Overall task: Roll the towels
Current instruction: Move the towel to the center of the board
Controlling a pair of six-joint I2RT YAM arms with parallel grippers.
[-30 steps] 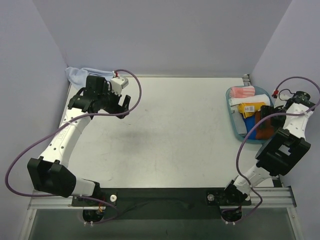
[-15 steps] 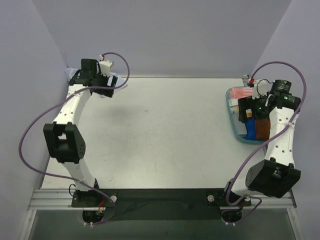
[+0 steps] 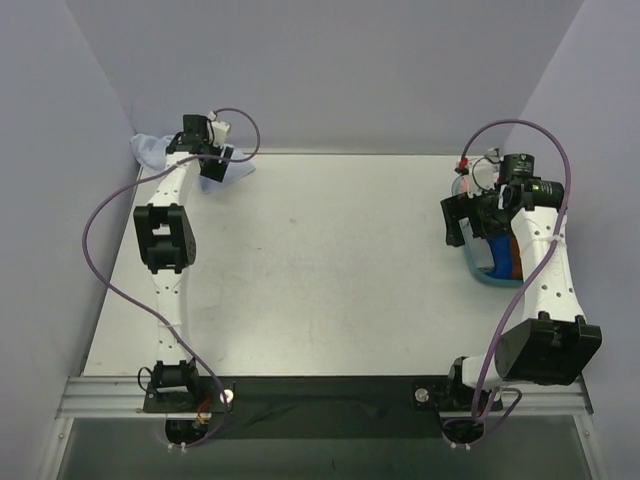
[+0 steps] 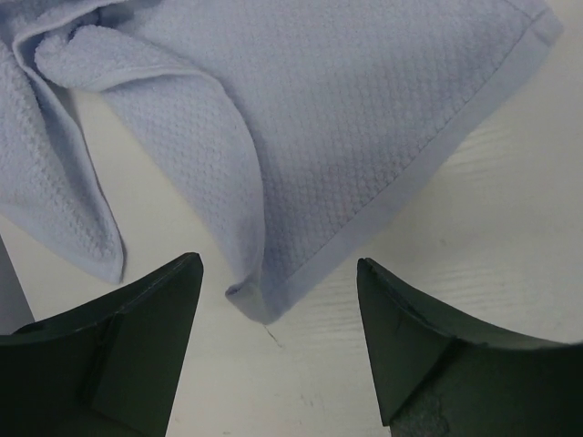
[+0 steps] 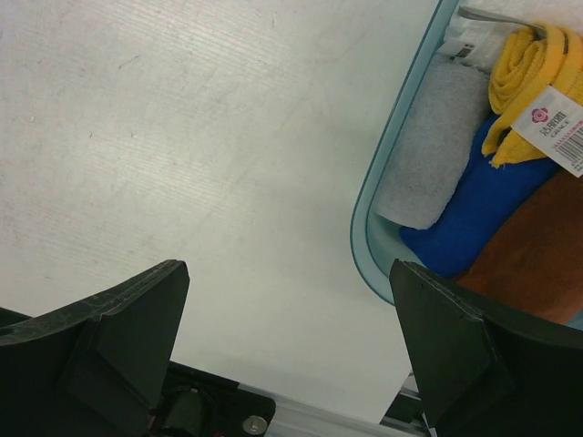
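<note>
The pale light-blue towel (image 4: pixel 346 118) lies crumpled on the white table in the far left corner (image 3: pixel 150 150). My left gripper (image 4: pixel 278 314) is open just above it, and a towel corner lies between the fingers without touching them. In the top view the left gripper (image 3: pixel 215 165) hovers over the towel's right part. The rust-brown towel (image 5: pixel 537 264) lies in the teal basket (image 5: pixel 364 246) beside the blue cloth. My right gripper (image 5: pixel 291 337) is open and empty over bare table, just left of the basket (image 3: pixel 480 275), where the top view shows it (image 3: pixel 455 222).
The basket also holds a grey rolled cloth (image 5: pixel 428 155), a blue cloth (image 5: pixel 474 218) and a yellow cloth with a label (image 5: pixel 528 82). Purple-grey walls close in the table at the back and sides. The front rail (image 5: pixel 301 423) shows below the right gripper.
My left arm has stretched out to the far left corner over the light-blue towel. My right gripper has moved off the basket, leftward to its left edge.
</note>
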